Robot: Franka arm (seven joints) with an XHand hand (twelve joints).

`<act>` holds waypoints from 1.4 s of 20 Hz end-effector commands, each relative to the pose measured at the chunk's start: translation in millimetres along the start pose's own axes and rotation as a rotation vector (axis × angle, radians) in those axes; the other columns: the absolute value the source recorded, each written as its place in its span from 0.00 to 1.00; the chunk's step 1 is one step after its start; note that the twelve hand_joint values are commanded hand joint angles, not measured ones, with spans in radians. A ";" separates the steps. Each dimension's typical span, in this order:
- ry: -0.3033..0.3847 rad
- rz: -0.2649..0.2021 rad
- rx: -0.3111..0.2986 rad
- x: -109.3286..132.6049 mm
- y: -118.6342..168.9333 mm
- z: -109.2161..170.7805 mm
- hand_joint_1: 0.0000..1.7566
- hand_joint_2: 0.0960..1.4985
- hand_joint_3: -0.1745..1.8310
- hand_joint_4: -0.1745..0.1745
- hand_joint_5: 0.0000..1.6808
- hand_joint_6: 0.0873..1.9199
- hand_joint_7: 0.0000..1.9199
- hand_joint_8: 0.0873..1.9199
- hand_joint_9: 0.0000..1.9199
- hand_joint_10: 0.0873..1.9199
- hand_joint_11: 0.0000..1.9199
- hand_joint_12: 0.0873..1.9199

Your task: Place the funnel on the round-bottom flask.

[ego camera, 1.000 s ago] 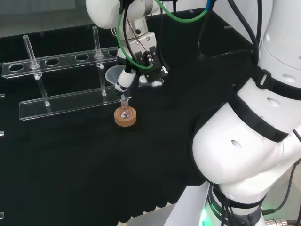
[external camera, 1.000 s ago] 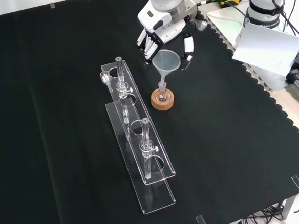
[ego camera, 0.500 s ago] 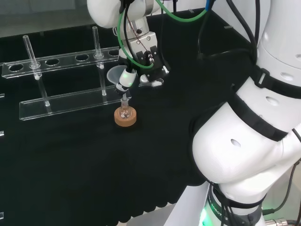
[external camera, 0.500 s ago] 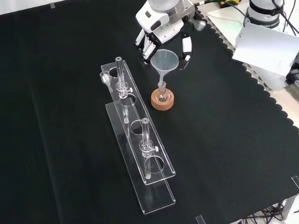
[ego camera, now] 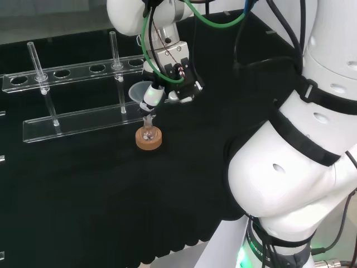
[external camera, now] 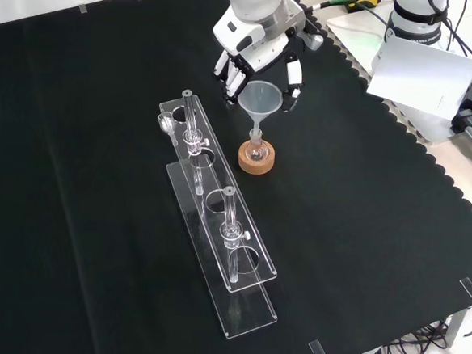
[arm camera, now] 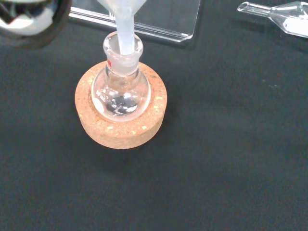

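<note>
A small clear round-bottom flask (ego camera: 147,132) (external camera: 256,149) (arm camera: 121,94) stands upright in a cork ring (ego camera: 148,141) (external camera: 256,161) (arm camera: 120,129). A clear funnel (ego camera: 135,90) (external camera: 262,97) is held over it, and its stem (arm camera: 124,26) reaches down into the flask's neck. My hand (ego camera: 174,71) (external camera: 256,42) hovers just behind the funnel's cone. Its fingers (external camera: 230,73) are to either side of the rim, and still hold it.
A long clear acrylic rack (ego camera: 72,71) (external camera: 217,216) with a few glass tubes stands beside the flask, and its edge (arm camera: 144,21) lies close to the cork ring. A small glass piece (arm camera: 284,14) lies nearby. White paper (external camera: 422,68) sits beyond the cloth's scalloped edge.
The hand has moved a little together with the funnel, away from the rack. The funnel's stem stays in the flask's neck, not yet fully seated.
</note>
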State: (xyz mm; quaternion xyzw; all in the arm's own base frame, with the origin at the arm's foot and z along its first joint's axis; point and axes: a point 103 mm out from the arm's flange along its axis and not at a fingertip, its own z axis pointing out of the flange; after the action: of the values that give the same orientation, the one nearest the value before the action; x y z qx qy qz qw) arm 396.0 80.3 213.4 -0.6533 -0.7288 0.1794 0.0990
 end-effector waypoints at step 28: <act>-0.015 0.003 0.035 6.9 9.6 22.1 0.45 0.42 0.42 0.45 0.46 0.47 0.38 0.38 0.53 0.22 0.28 0.67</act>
State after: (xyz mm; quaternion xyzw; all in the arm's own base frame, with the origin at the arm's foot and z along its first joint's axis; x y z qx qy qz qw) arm 395.7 85.3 198.7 -0.6499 -0.7286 0.1906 0.1024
